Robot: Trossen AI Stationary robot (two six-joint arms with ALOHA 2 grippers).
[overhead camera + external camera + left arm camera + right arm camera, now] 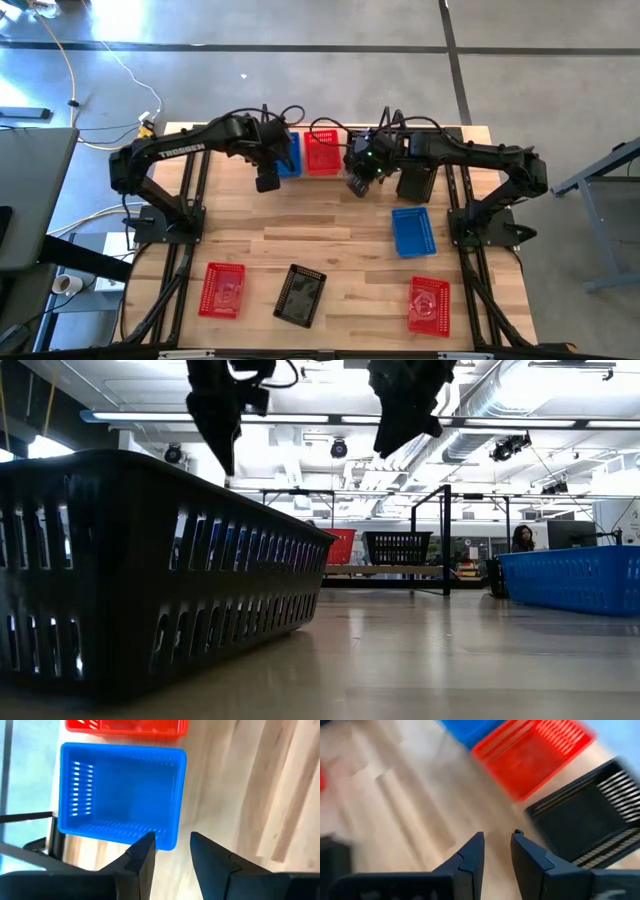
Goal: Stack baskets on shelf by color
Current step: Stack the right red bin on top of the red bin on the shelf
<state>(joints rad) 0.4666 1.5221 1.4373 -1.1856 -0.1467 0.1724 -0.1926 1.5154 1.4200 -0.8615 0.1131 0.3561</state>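
Note:
On the shelf (380, 571) at the table's far edge stand a blue basket (122, 795), a red basket (322, 152) and a black basket (590, 820), side by side, each on its bottom. My left gripper (172, 845) hovers open above the table just near of the blue one. My right gripper (497, 840) hovers open near of the red and black ones. Loose on the table lie a blue basket (413, 230), two red baskets (222, 290) (429, 305) and two black baskets (300, 295).
The shelf's black wire upright (55, 837) stands beside the blue basket. In the low view the near black basket (150, 580) fills the left foreground and the loose blue one (580, 580) sits at right. Bare wood (320, 225) lies between the shelf and the near baskets.

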